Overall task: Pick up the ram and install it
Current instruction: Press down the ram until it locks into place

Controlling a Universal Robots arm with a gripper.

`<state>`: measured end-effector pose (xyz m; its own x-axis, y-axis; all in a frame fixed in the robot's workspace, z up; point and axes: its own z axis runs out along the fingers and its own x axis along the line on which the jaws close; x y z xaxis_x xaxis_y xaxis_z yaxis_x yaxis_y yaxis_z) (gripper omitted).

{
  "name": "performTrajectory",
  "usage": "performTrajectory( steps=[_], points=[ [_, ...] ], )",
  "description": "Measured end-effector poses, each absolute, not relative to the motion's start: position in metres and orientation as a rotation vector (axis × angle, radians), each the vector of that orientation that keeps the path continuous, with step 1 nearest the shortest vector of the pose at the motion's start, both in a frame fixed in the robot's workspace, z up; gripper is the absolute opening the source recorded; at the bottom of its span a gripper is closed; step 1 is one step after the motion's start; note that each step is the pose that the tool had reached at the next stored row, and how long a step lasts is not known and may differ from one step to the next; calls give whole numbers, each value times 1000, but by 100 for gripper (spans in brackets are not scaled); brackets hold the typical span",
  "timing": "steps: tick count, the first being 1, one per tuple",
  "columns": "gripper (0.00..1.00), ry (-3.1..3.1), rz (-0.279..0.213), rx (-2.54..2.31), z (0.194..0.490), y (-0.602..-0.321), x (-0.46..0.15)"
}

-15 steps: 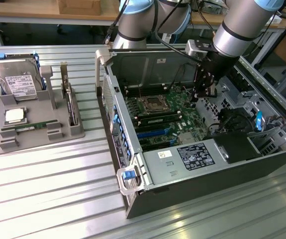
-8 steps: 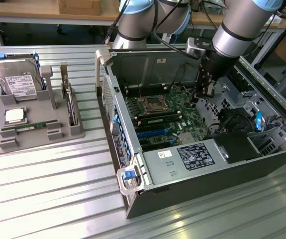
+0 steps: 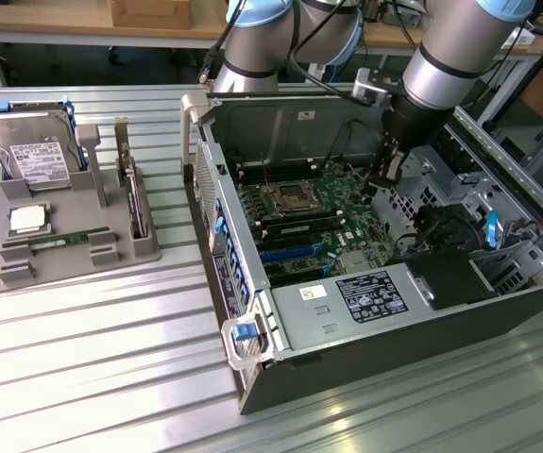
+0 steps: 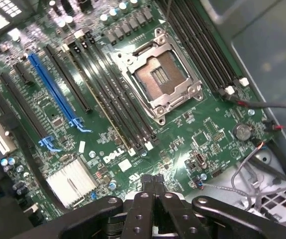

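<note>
A black two-fingered gripper (image 3: 385,177) on a grey Universal Robots arm (image 3: 446,61) hangs inside an open dark-grey computer case (image 3: 422,359), its fingers pressed together and holding nothing. In the wrist view the closed fingertips (image 4: 154,180) meet above a green Dell motherboard (image 4: 182,134), where an empty silver CPU socket (image 4: 158,74) sits with long black memory slots (image 4: 118,99) on both flanks and a blue expansion slot (image 4: 53,89) farther off.

The ram (image 3: 59,241), a thin green circuit-board stick, lies well apart from the gripper, at about nine o'clock from the case in the exterior view, on edge in a groove of a grey moulded parts tray (image 3: 73,260) on the ribbed metal table (image 3: 110,377). At about ten o'clock from the stick, in the same tray, rests a square silver CPU chip (image 3: 28,220); beyond that, a large grey hard drive with a white label (image 3: 35,156) stands tilted.
</note>
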<state>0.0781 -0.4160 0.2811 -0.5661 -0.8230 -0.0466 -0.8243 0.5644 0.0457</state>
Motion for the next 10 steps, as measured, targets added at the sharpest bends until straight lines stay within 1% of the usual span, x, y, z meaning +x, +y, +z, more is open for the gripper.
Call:
performTrajectory(
  steps=[10],
  points=[
    [10,2917,80,-1101,280,-416,78]
  ],
)
